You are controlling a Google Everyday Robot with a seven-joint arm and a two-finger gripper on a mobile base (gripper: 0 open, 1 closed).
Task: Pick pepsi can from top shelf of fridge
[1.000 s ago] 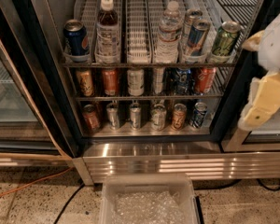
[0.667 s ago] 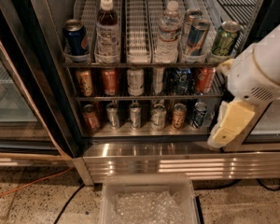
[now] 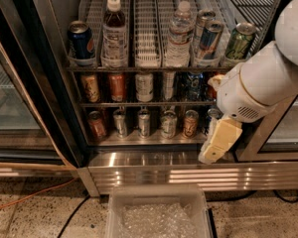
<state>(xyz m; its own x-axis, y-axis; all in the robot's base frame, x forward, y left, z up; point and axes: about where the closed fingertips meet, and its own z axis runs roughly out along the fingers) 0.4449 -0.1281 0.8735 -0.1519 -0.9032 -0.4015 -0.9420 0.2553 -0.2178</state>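
Gripper [image 3: 218, 142] of the white arm [image 3: 260, 83], hanging in front of the lower right corner of the open fridge [image 3: 154, 175], just above its ribbed steel base. It shows as two cream fingers, spread wide apart; nothing is seen held in them.

Pepsi can [image 3: 81, 41]: upright at the front of the leftmost lane of the top shelf [image 3: 139, 68], well apart from the jaws, high above them and far toward the other side of the fridge. Between it and the jaws along that shelf stand a brown bottle [image 3: 114, 31], a water bottle [image 3: 181, 33], two slim cans [image 3: 208, 38] and a green can [image 3: 238, 41], the last almost directly above the jaws.

Change since the frame 0.7 s earlier: the jaws have shifted inward across the fridge front, toward the pepsi can's side, and sit slightly lower. The arm now covers more of the right ends of the two lower racks, hiding most of the end can on each. Every drink on the top shelf stands as before.

Below the jaws and nearer the camera, a clear plastic bin [image 3: 156, 191] rests on the speckled floor.
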